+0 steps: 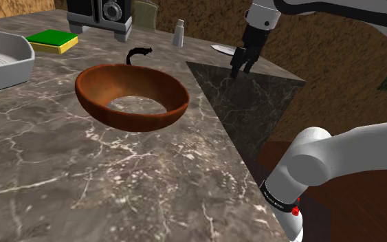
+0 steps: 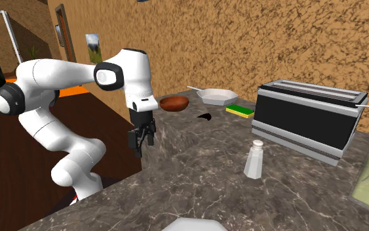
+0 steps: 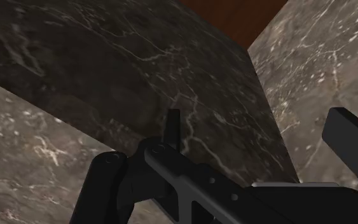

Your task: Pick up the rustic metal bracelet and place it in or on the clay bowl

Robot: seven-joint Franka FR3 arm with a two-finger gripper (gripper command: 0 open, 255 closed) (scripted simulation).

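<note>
Gripper hangs at the upper right of the shoulder view over a darker marble patch at the counter's corner, empty. In the second exterior view it sits left of centre, pointing down at the counter edge. In the wrist view its black fingers stand apart, with mostly veined marble beyond them.

A small dark bracelet lies on the counter in the upper middle of the shoulder view, just above the rim of the bowl. It is well to the left of the gripper. In the second exterior view the bracelet lies near the frame's centre, a little right of the bowl and apart from it. The bowl is reddish brown, upright and empty.

A green and yellow sponge and a white tray lie at the upper left of the shoulder view. A toaster and a shaker stand along its top edge.
</note>
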